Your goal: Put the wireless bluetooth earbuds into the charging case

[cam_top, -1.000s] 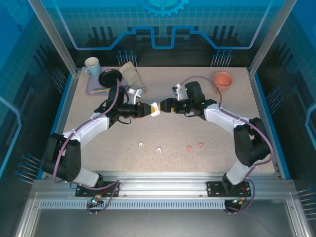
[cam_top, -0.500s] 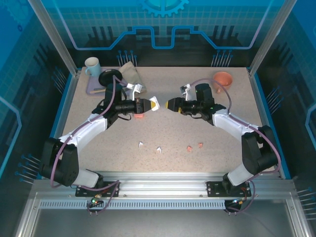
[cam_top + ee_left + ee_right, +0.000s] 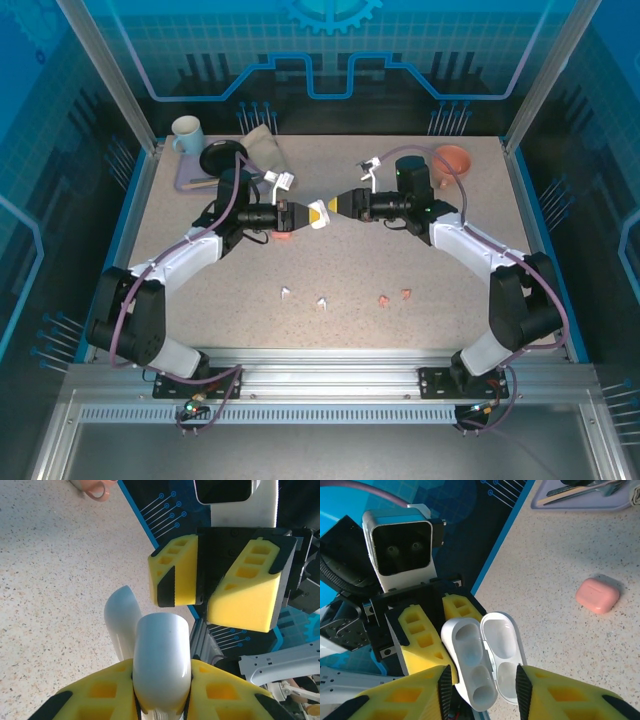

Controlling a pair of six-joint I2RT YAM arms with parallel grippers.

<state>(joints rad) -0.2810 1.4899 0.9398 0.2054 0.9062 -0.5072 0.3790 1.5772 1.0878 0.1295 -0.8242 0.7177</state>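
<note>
The left tool (image 3: 300, 214) clamps the open white case (image 3: 482, 655) in mid-air above the surface (image 3: 400, 260). The right tool (image 3: 338, 205) faces it, jaws apart by the lid. Opening looks done, so next comes handing the case to the right tool; the earbuds (image 3: 322, 302) lie near the front edge, well apart from the case. Being tiny, they need a fine pinch. A pink case (image 3: 598, 595) lies shut below, and the mug (image 3: 186, 132) and bowl (image 3: 451, 160) stand clear.
</note>
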